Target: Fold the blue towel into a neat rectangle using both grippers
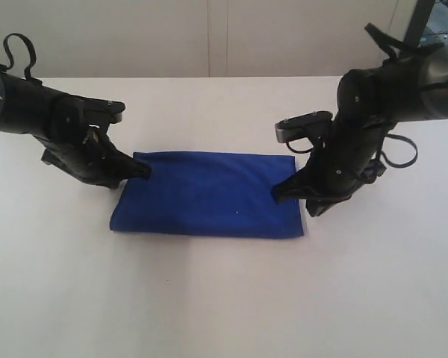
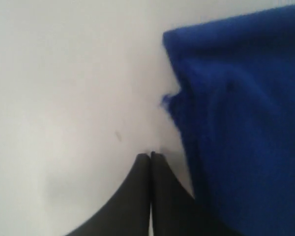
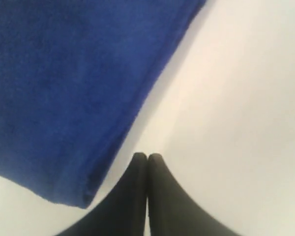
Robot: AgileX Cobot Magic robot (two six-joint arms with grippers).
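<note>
We are looking at the towel (image 1: 209, 194), which is lying flat in the middle of the table (image 1: 224, 298) as a wide rectangle. Its right edge is looking thick, as if layered. We are judging it to be light, soft and limp: terry that is going to sag and drape once lifted, but rough enough not to slip from a pinch. A loose tuft (image 2: 166, 101) is sticking out of its left edge, so snagging is a small risk. We are thinking the best hold is at the corners of the short edges, catching every layer at once and lifting both ends level.

The left claw (image 1: 138, 170) is sitting just beside the left edge near the far corner, jaws pressed together and pinching nothing. The right claw (image 1: 282, 192) is sitting at the right edge, likewise closed and empty, its tips resting over bare table beside the cloth.
</note>
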